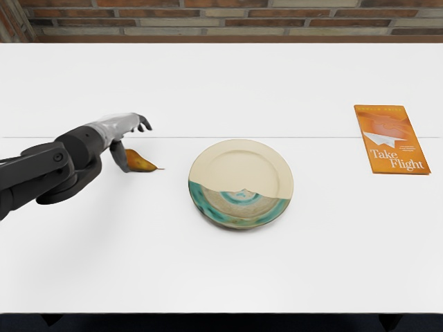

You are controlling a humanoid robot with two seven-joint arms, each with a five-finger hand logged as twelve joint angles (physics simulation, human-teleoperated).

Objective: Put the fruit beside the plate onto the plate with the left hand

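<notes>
Brick wall (221,17) stood behind the white table (221,277). Left hand (126,136) hovered open-fingered, holding nothing; the pear (142,163) lay just under its thumb, the plate (242,162) beyond it. It needed to wrap the pear's thick end before lifting.

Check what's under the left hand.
A pear lies on the table under the open left hand, left of the plate. Its stem end sticks out toward the plate; the hand covers its wide end, so contact there cannot be seen.
</notes>
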